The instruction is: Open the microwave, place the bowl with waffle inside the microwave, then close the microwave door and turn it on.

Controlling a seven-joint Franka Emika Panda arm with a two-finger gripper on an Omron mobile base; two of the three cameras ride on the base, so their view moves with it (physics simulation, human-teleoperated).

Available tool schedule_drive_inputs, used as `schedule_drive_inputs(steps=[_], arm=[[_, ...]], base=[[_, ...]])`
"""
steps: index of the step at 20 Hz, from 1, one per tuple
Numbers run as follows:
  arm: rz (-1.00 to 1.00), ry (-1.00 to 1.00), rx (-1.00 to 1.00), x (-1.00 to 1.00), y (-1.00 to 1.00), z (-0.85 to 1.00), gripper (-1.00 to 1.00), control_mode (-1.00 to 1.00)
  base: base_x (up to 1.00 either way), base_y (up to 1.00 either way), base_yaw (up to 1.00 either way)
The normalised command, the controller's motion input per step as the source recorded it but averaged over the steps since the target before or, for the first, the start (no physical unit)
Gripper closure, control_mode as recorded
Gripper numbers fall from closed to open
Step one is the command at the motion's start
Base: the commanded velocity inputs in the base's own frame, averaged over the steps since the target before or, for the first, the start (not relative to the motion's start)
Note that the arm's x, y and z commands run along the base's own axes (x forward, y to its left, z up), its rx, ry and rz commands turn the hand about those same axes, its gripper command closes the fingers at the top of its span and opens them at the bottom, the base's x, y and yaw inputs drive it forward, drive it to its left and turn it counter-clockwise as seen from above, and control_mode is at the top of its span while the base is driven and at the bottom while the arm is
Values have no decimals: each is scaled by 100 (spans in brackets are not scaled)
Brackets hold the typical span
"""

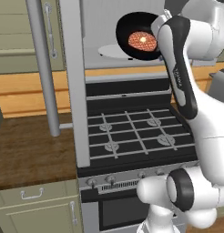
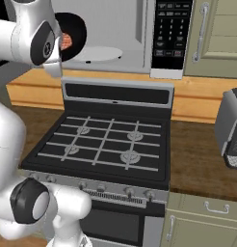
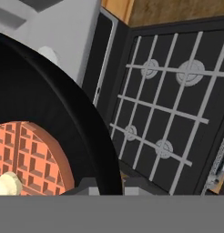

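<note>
The microwave (image 2: 139, 29) hangs above the stove with its white turntable (image 1: 109, 51) exposed and its black button panel (image 2: 171, 34) on the right. The microwave door (image 1: 73, 91) stands swung out to the left, its long silver bar handle (image 1: 43, 68) facing left. The black bowl with waffle (image 1: 139, 38) hangs tilted in front of the opening, just above the turntable's right side, waffle (image 3: 27, 154) facing the camera. My gripper (image 1: 157, 27) is shut on the bowl's right rim, its fingers hidden behind the arm. In the right base view the arm covers part of the bowl (image 2: 74, 31).
A black gas stove (image 1: 132, 132) with grates lies directly below the microwave. Wooden counter (image 1: 27, 145) runs to the left and a grey appliance (image 2: 231, 128) sits on the counter at the right. Beige cabinets (image 2: 217, 34) flank the microwave.
</note>
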Motion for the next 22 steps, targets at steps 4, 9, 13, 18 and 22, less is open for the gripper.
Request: schedule_drive_inputs(steps=[4,9,13,18,22], arm=[[0,20,-5,58,2,-1,100,-100],[0,8,-2,53,0,-12,100,-100],[0,0,0,47,0,-29,100,-100],[0,-3,5,51,-2,-31,100,-100],[0,-2,10,57,-6,-14,100,-100]], base=[[0,0,0],[0,0,0],[0,0,0],[0,0,0],[0,0,0]])
